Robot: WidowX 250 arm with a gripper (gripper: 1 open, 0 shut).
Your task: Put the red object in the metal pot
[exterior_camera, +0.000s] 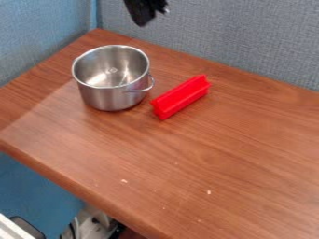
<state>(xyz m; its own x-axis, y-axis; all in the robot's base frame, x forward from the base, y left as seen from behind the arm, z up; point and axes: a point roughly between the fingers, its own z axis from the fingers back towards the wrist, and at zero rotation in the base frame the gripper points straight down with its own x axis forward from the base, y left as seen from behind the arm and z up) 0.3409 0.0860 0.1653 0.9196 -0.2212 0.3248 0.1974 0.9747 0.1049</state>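
the pincer [145, 11], closed on nothing, hangs high above the metal pot [111, 77]; the red object [182, 97] lies down-right of it, its long axis diagonal.

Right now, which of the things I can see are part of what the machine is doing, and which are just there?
Part of the job:
- red block, lying on the table beside the pot, not inside it
- metal pot, with nothing in it
- claw, shut and holding nothing, up at the top edge of the picture

Just there:
- wooden table
- blue wall behind the table
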